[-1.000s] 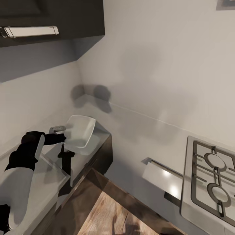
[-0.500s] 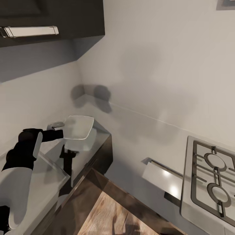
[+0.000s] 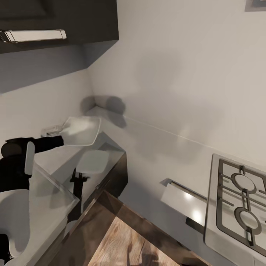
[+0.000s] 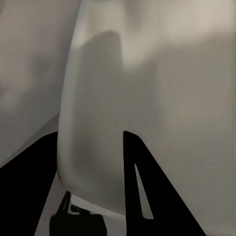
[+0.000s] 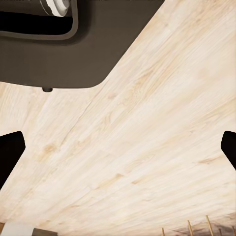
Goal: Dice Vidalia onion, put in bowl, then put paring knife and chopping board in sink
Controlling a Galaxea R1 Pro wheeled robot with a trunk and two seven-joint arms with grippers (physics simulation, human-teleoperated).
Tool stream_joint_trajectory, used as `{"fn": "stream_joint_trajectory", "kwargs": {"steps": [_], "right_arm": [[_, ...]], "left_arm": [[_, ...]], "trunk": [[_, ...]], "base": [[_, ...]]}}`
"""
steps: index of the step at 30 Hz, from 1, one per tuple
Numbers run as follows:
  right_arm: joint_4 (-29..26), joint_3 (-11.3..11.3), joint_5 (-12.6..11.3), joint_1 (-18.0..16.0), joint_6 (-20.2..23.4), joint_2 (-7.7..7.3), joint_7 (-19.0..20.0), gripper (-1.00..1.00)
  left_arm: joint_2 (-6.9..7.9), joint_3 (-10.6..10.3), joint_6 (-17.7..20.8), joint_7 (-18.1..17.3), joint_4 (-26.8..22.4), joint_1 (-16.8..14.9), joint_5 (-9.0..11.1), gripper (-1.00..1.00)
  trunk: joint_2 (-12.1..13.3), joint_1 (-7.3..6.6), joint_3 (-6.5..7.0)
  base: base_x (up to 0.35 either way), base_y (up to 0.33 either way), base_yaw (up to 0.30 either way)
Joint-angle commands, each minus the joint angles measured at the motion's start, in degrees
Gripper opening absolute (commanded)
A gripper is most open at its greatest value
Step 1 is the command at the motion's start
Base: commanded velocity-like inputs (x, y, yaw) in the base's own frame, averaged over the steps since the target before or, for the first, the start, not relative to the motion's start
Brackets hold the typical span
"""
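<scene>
The white squarish bowl (image 3: pixel 82 130) hangs tilted in the air above the grey glossy countertop (image 3: pixel 59 164), close to the corner of the walls. My left gripper (image 3: pixel 61 139) is shut on the bowl's near rim, its black wrist reaching in from the left. In the left wrist view the bowl's (image 4: pixel 93 118) rim runs between the two black fingers (image 4: pixel 142 196). My right gripper (image 5: pixel 118 147) is open, its fingertips (image 5: pixel 10 152) at the picture's edges over light wood floor. The onion, knife, chopping board and sink are out of view.
A dark wall cabinet (image 3: pixel 55 18) with a chrome bar hangs over the counter. A gas cooktop (image 3: pixel 240 199) sits on a second counter at the right. Wood floor (image 3: pixel 125 240) lies between the counters. My dark base (image 5: pixel 69 49) shows in the right wrist view.
My left gripper has lifted the bowl off the countertop, up and back toward the wall corner. The bowl now rides higher, with its reflection left below on the counter.
</scene>
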Motion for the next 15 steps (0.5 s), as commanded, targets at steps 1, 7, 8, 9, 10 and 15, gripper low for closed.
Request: {"fn": "stream_joint_trajectory", "kwargs": {"steps": [1, 7, 8, 9, 10, 15], "right_arm": [[-0.1, 0.0, 0.5, 0.0, 0.0, 0.02, -0.3, 1.00], [-0.1, 0.0, 0.4, 0.0, -0.1, 0.02, -0.3, 1.00], [-0.1, 0.0, 0.4, 0.0, -0.1, 0.02, -0.3, 1.00], [-0.1, 0.0, 0.4, 0.0, -0.1, 0.02, -0.3, 1.00], [-0.1, -0.1, 0.4, 0.0, -0.1, 0.02, -0.3, 1.00], [-0.4, -0.1, 0.4, 0.0, -0.2, 0.21, -0.3, 1.00]], "left_arm": [[0.07, 0.1, 0.4, 0.1, -0.3, 0.0, 0.8, -1.00], [0.54, 0.1, 0.4, 0.1, -1.6, 0.0, 2.1, -1.00], [0.55, 0.0, 0.4, 0.1, -1.6, 0.0, 2.2, -1.00], [0.56, 0.0, 0.4, 0.1, -1.6, 0.0, 2.2, -1.00], [0.56, 0.0, 0.4, 0.1, -1.6, 0.0, 2.2, -1.00], [0.57, 0.5, 0.4, 0.1, -1.6, 0.0, 2.2, -1.00]], "trunk": [[-0.1, 0.03, -0.08], [-0.1, 0.03, -0.08], [-0.1, 0.03, -0.08], [-0.1, 0.03, -0.08], [-0.1, 0.03, -0.08], [-0.1, 0.03, -0.08]], "base": [[0.000, 0.000, 0.000], [0.000, 0.000, 0.000], [0.000, 0.000, 0.000], [0.000, 0.000, 0.000], [0.000, 0.000, 0.000], [-0.036, 0.000, 0.000]]}}
